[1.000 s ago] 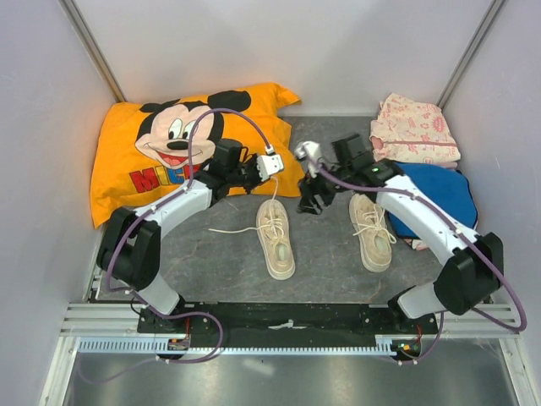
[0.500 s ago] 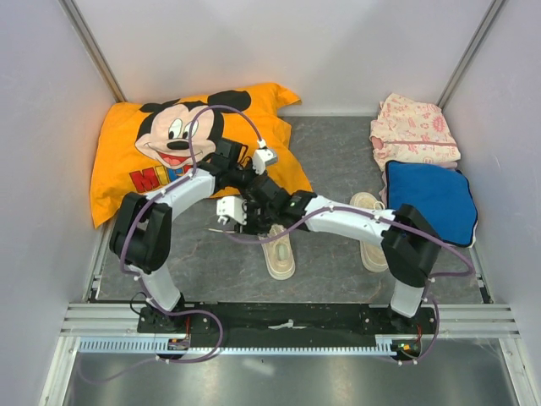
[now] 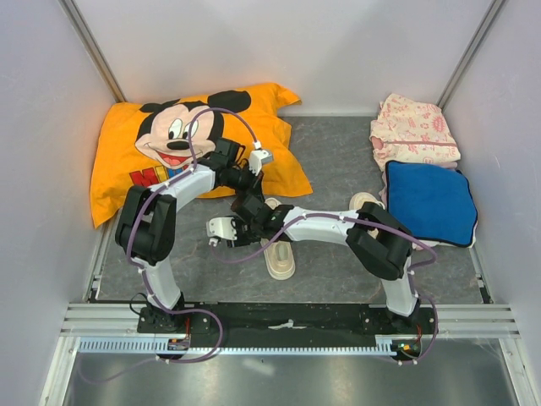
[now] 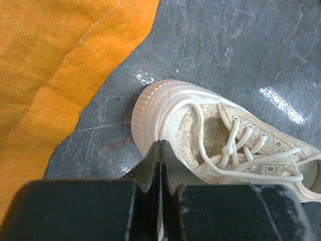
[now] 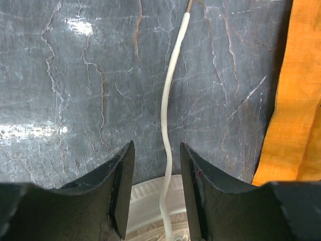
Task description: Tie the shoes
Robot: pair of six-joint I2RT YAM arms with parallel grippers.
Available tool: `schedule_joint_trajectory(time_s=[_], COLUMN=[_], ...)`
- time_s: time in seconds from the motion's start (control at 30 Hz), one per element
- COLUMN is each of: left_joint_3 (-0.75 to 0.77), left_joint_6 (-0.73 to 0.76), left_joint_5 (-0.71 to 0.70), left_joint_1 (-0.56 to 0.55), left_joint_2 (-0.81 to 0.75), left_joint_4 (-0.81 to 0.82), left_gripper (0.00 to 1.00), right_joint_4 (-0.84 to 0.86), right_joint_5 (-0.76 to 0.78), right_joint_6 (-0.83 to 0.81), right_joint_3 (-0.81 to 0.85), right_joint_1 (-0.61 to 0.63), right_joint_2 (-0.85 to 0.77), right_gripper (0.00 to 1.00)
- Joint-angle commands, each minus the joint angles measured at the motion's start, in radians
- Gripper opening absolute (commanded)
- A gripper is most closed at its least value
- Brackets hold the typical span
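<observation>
One cream shoe point(image 3: 279, 258) lies mid-table, half hidden under my right arm. Of the other shoe point(image 3: 362, 201) only the toe shows behind that arm. In the left wrist view the near shoe point(image 4: 210, 130) shows its ribbed toe, and one white lace point(image 4: 175, 113) curves round it into my left gripper point(image 4: 161, 143), which is shut on it. My left gripper point(image 3: 256, 188) hovers just beyond the toe. My right gripper point(image 5: 156, 144) reaches leftward across the shoe and stands open. The other lace point(image 5: 170, 115) runs between its fingers without touching them, out over the floor.
An orange Mickey Mouse pillow point(image 3: 186, 144) fills the back left, its edge close to both grippers point(image 5: 296, 100). A blue cushion point(image 3: 431, 199) and a folded pink cloth point(image 3: 414, 127) lie at the right. Walls close in on three sides.
My right arm has swung from beside the right shoe across to the left, over the near shoe, and its jaws have narrowed around the loose lace. The left gripper stayed shut, shifting slightly.
</observation>
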Motion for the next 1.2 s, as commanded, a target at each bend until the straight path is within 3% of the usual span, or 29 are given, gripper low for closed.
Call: schedule_joint_trajectory(time_s=[0.0, 0.43, 0.53, 0.63, 0.73, 1.17], left_joint_3=[0.046, 0.047, 0.047, 0.038, 0.027, -0.045], left_joint_6=[-0.034, -0.054, -0.06, -0.066, -0.073, -0.103], left_joint_5=[0.05, 0.058, 0.06, 0.058, 0.049, 0.044], left_joint_1=[0.002, 0.015, 0.021, 0.028, 0.033, 0.035], left_joint_2=[0.026, 0.034, 0.036, 0.034, 0.031, -0.081], left_joint_4=[-0.002, 0.024, 0.032, 0.044, 0.053, 0.038], left_gripper=[0.02, 0.02, 0.01, 0.02, 0.02, 0.02], right_joint_4=[0.021, -0.019, -0.041, -0.059, -0.084, -0.17], right_joint_5=[-0.002, 0.03, 0.021, -0.007, -0.03, -0.217], right_joint_6=[-0.055, -0.093, -0.095, -0.096, -0.098, 0.019], right_joint_3=[0.04, 0.106, 0.12, 0.122, 0.116, 0.071], right_joint_1=[0.002, -0.015, -0.021, -0.029, -0.034, -0.054], right_joint_2=[0.031, 0.155, 0.18, 0.187, 0.172, -0.081], right_gripper=[0.49, 0.49, 0.43, 0.29, 0.0, 0.0])
